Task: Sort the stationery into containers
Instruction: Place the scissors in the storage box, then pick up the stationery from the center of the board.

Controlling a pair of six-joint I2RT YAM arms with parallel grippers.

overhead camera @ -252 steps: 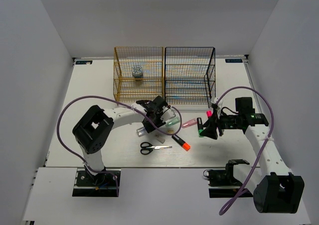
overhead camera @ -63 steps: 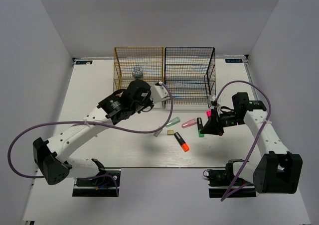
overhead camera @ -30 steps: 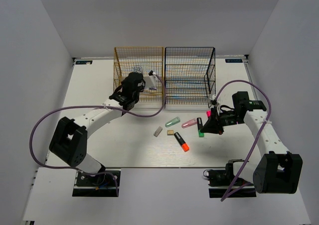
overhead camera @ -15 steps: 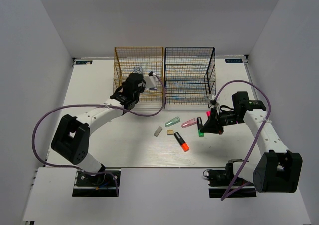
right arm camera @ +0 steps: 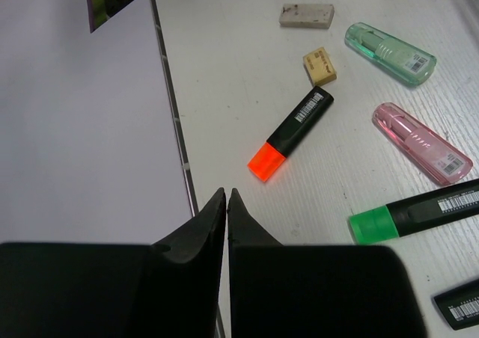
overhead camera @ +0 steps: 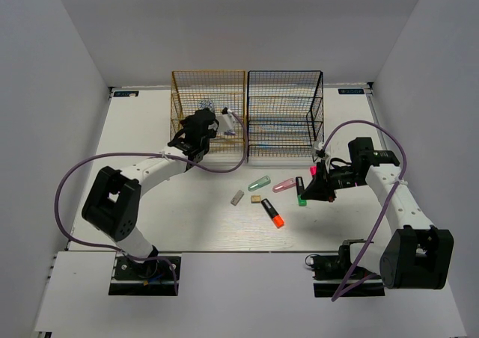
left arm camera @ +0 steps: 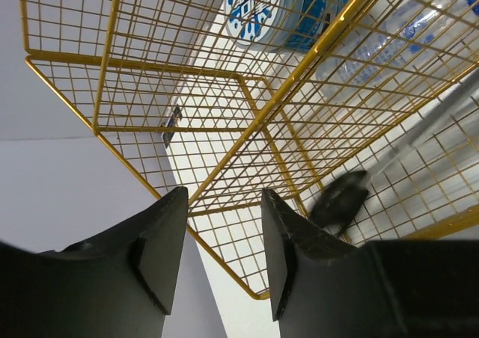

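Stationery lay in two lots about the gold-yellow rack. Inside it sat the bluish tape roll, the clear tube and the black-handled scissors. The left gripper hung at the rack's front face, fingers spread with nothing between them and wire mesh directly ahead.

Off the rack's front right corner, on the table, lay the grey eraser, tan eraser, orange highlighter, pale green highlighter, pale pink highlighter and green-capped highlighter, none touching. The right gripper hovered at the group's side farthest from the rack, fingers pressed together on nothing.

The black rack stood just beside the gold-yellow rack's right side. Open tabletop stretched left of the rack and forward to the near edge.
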